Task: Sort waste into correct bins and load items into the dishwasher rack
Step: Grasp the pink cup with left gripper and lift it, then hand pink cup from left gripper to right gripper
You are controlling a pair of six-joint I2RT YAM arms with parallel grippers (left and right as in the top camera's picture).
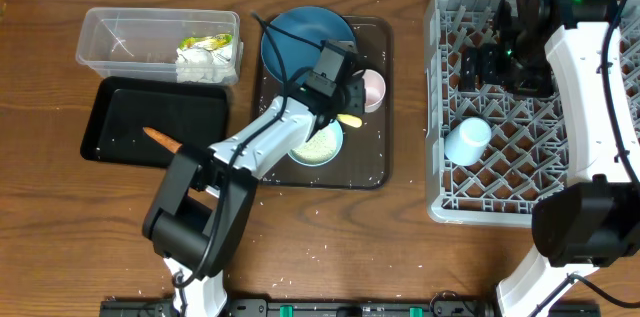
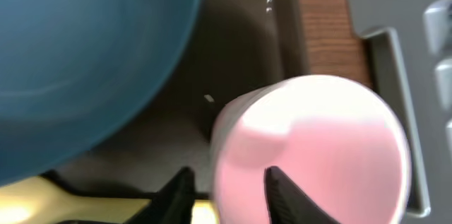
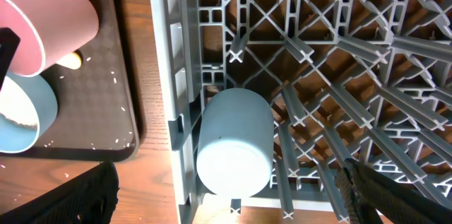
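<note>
My left gripper [image 1: 352, 107] [image 2: 229, 196] is closing over the dark brown serving tray [image 1: 375, 162]. Its fingers straddle the rim of the pale pink cup [image 1: 373, 89] [image 2: 318, 153], one outside and one over the pink. The yellow spoon [image 1: 349, 120] [image 2: 42, 203] lies just below it, by the light blue bowl [image 1: 318, 144]. The dark blue bowl [image 1: 305, 39] [image 2: 78, 54] stands behind. My right gripper [image 1: 500, 62] [image 3: 226, 196] is wide open and empty above the grey dishwasher rack [image 1: 440, 107] [image 3: 180, 75]. The light blue cup [image 1: 468, 140] [image 3: 234, 143] stands upside down in the rack.
The clear tub [image 1: 100, 42] at the back left holds crumpled white paper and the yellow-green wrapper [image 1: 207, 55]. The black tray [image 1: 115, 117] in front of it holds the carrot piece [image 1: 160, 139]. Rice grains lie scattered on the serving tray and on the table [image 1: 300, 247].
</note>
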